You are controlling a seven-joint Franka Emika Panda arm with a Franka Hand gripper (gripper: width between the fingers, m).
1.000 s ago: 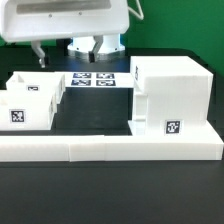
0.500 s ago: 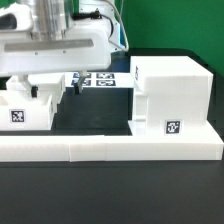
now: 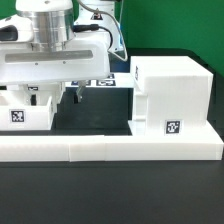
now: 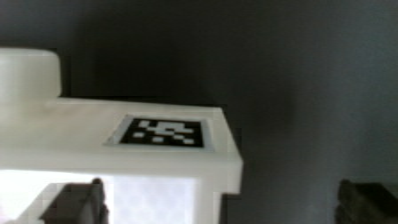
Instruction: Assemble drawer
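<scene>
A black bench (image 3: 100, 118) is seen in the exterior view with white plastic drawer parts on it. At the right stands the large cube-like housing (image 3: 172, 88), upright, with a black-and-white square tag (image 3: 171, 127) on its near face, low down. At the left sits a small open-topped tray (image 3: 30, 112), well apart from the housing, with a square tag (image 3: 17, 115) on its near wall. A second tray lies behind it, though the arm covers much of that area. A long low white border bar (image 3: 110, 150) runs across the middle of the bench, in front of these parts; the housing's near face is set just beside it. At the far middle, the marker board (image 3: 106, 82) is partly hidden behind the arm.

The robot's hand (image 3: 54, 95) is held above the tray at the far left, pointing downward. Its two dark fingers (image 3: 76, 93) are spread wide, and nothing is gripped between them.

In the wrist view, a corner of the tray is shown from above, with another square tag (image 4: 169, 132) on its flat top edge and the black bench beside it. One finger is seen over the tray's white inside and the other over bare bench, so the tray's wall lies between them. Whether either finger touches the tray cannot be told, as the view is blurred.
</scene>
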